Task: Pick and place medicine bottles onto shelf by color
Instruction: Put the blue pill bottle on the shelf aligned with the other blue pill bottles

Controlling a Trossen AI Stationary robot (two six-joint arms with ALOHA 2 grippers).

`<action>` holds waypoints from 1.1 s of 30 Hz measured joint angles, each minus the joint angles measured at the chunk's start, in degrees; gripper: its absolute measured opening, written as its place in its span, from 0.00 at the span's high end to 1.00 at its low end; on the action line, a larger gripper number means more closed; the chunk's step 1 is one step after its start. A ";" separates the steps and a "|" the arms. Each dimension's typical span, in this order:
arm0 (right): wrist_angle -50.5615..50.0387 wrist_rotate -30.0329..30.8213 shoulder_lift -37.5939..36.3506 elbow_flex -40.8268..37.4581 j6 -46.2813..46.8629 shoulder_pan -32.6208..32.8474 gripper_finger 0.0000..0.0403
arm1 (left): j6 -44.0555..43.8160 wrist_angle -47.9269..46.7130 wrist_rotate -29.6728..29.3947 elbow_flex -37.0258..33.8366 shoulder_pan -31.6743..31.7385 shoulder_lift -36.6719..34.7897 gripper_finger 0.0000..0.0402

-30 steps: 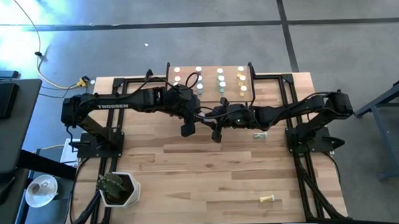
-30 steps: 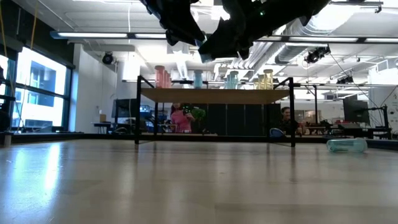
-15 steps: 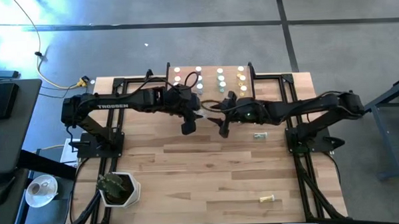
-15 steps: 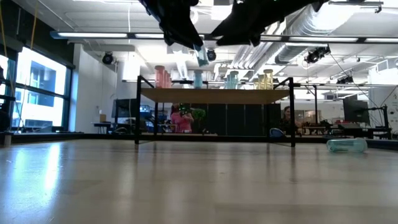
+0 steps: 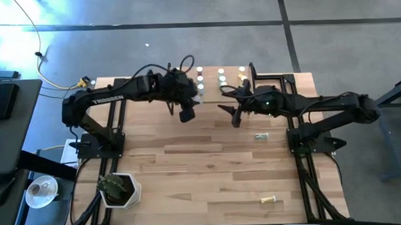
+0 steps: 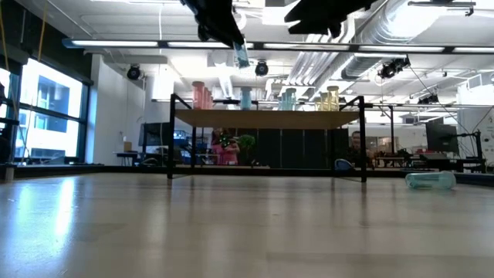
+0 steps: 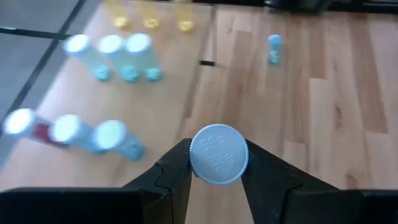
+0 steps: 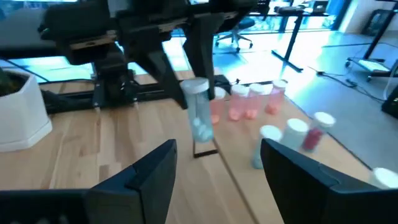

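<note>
Left wrist view: left claw [image 7: 217,163] gripping blue bottle [image 7: 218,155], above shelf [image 7: 155,106].

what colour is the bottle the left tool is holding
Blue body, white cap: the bottle in the left tool shows best in the right wrist view.

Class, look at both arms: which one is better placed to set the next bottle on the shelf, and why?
The left. Its gripper is shut on a blue bottle, held high beside the shelf near the other blue ones. The right gripper is open and empty.
</note>
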 joint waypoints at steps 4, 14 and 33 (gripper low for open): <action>-1.56 0.02 -2.37 0.00 0.05 -1.38 0.44 | 1.15 -1.40 -0.09 2.28 1.98 0.09 0.71; -3.79 0.01 -3.62 0.00 0.45 -2.52 0.44 | 2.70 -4.68 1.00 8.48 6.49 0.09 0.71; -4.84 0.01 -3.60 0.00 0.53 -2.52 0.44 | 2.61 -10.19 3.38 14.90 7.25 2.96 0.73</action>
